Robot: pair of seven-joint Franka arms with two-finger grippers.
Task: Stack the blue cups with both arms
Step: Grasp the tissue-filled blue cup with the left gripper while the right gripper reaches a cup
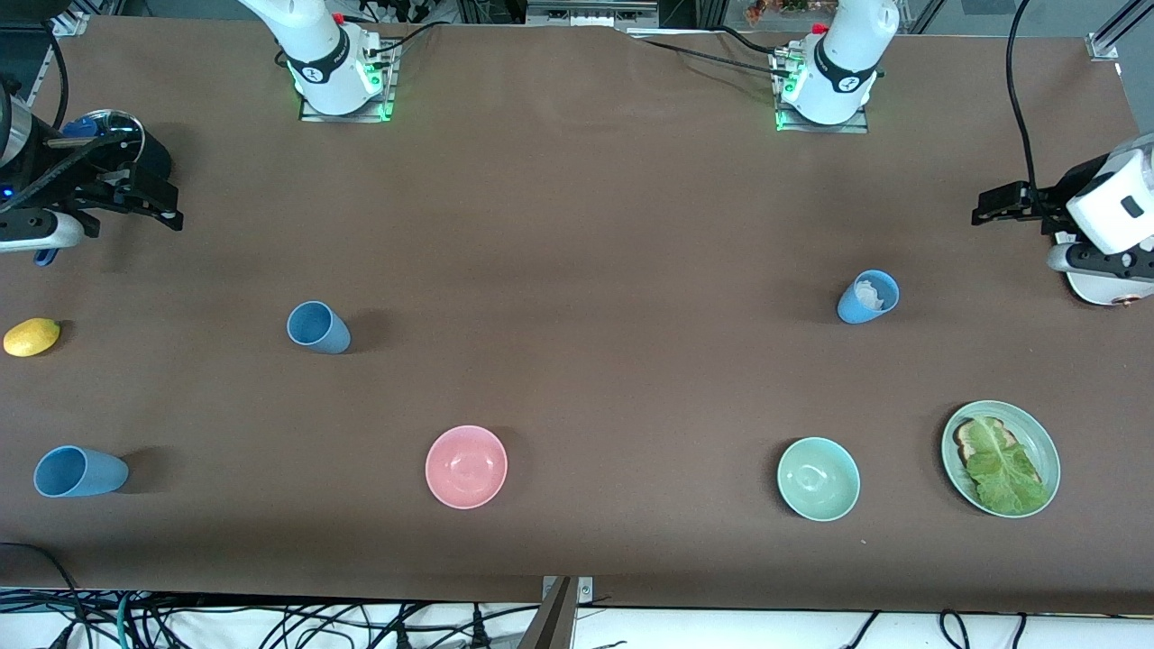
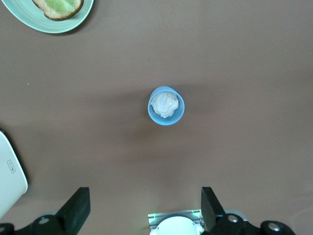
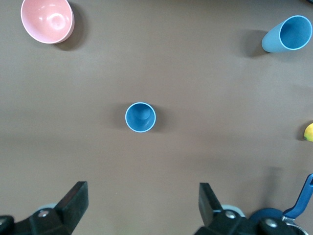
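**Blue cups all apart, both grippers up and spread wide**

Blue cups are scattered on the brown table (image 1: 577, 225), none stacked. The right gripper (image 1: 135, 203) hangs at the right arm's end of the table with its fingers (image 3: 73, 198) released and nothing between them. One empty cup (image 1: 318, 326) stands upright below it, centred between the fingers in the right wrist view. Another cup (image 1: 79, 471) stands near the table's front edge at the same end, with a yellow lemon (image 1: 32, 337) nearby and a pink bowl (image 1: 466, 466) toward the middle.

The left gripper (image 1: 1001, 205) hovers at the left arm's end, also spread open and empty. The third cup (image 1: 868, 297) stands upright under it, with something white and crumpled inside. A green bowl (image 1: 819, 479) and a plate (image 1: 1046, 442) with toast and lettuce (image 1: 1001, 464) lie nearer the front camera than that cup.
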